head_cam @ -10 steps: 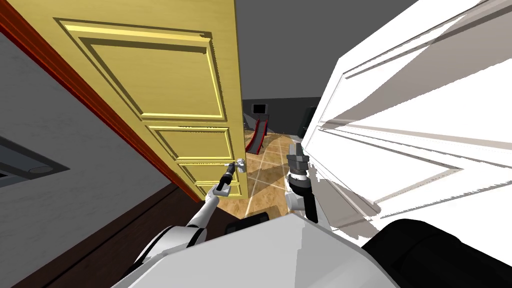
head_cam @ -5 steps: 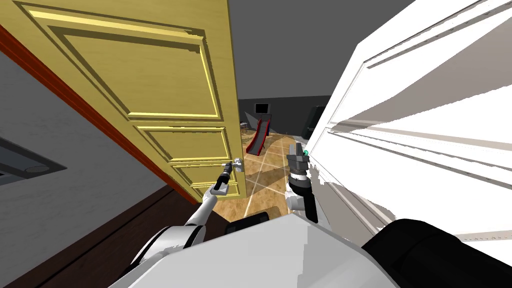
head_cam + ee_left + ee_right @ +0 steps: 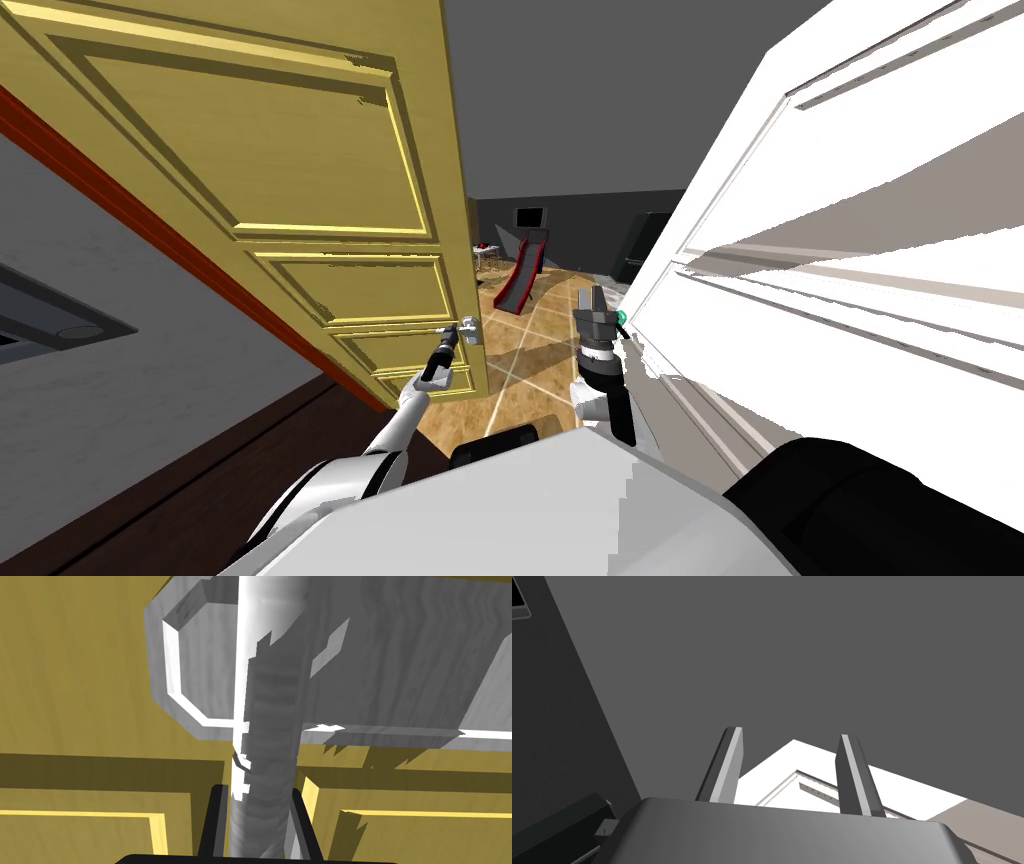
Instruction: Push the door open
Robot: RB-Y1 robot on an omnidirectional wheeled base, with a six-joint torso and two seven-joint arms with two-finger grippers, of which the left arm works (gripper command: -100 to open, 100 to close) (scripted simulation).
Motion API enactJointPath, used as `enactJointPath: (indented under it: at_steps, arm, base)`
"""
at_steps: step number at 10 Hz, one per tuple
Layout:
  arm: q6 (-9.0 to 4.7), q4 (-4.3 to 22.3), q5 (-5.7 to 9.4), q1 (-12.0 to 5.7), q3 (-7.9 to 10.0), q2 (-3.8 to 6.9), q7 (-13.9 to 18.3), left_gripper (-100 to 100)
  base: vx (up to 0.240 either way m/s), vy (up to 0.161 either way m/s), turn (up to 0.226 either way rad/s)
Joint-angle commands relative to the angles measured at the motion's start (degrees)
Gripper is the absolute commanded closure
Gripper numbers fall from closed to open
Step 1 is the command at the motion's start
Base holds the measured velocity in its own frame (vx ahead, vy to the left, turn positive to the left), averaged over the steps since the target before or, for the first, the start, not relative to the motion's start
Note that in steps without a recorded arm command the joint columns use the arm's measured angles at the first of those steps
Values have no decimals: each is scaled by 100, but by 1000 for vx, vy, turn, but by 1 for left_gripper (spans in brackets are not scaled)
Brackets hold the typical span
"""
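Faces a yellow panelled door [image 3: 330,190] on the left, set against a red-orange frame [image 3: 110,195] and standing ajar, its free edge near the middle of the head view. Pinches the door's grey lever handle [image 3: 470,330] with the left tool [image 3: 256,790], low on the door and close to that free edge. Presses the two dark fingers [image 3: 212,826] against either side of the lever's shaft, as seen from the left wrist, with the handle's grey plate [image 3: 350,666] lying flat on the yellow face just beyond them. Reaches there with the left forearm [image 3: 400,425] stretched forward and up.

Holds the right tool [image 3: 597,300] upright, well apart from the yellow door and just beside a white panelled door [image 3: 850,250] on the right. Carries its two light fingers [image 3: 727,771] spread wide apart.

Looks through the gap between the two doors onto a tan tiled floor [image 3: 540,340], a red slide [image 3: 520,275] and, above the slide, a black screen [image 3: 530,215] on a dark grey far wall. Stands beside a lighter grey wall [image 3: 90,400] at the far left.
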Motion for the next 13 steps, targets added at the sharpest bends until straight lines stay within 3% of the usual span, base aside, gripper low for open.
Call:
enactJointPath:
  at_steps: [1,4,5,13]
  arm:
    - [-45,65,42,-57,138,46,-35,100]
    - [-36,71,82,-57,276,37,-87,100]
    - [-22,44,76,-18,259,57,-77,100]
    - [-37,77,212,1,680,235,-212,100]
  base:
    - [138,-169,75]
    - [149,-167,84]
    - [60,-63,53]
    - [145,-103,58]
